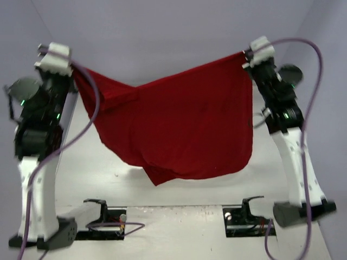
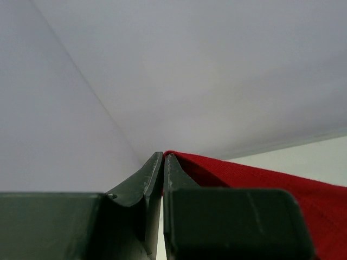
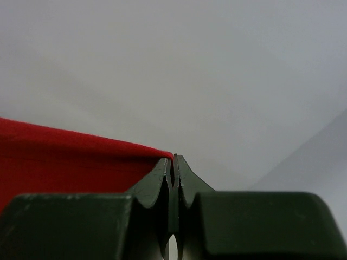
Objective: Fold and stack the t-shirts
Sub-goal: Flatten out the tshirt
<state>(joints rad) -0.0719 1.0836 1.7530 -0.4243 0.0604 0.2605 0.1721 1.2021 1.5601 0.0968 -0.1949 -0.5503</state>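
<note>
A dark red t-shirt (image 1: 179,124) hangs spread in the air between both raised arms, its lower folds drooping toward the white table (image 1: 108,162). At the upper left, my left gripper (image 1: 73,67) is shut on one corner of the cloth; in the left wrist view the red cloth (image 2: 260,176) runs off to the right from the pinched gripper tips (image 2: 163,156). My right gripper (image 1: 245,57) is shut on the opposite corner at the upper right; in the right wrist view the cloth (image 3: 65,160) stretches left from the closed gripper tips (image 3: 174,158).
Pale walls (image 1: 162,32) enclose the back and sides. Purple cables (image 1: 314,70) loop off both arms. The arm bases (image 1: 103,216) sit in recesses at the near edge of the table.
</note>
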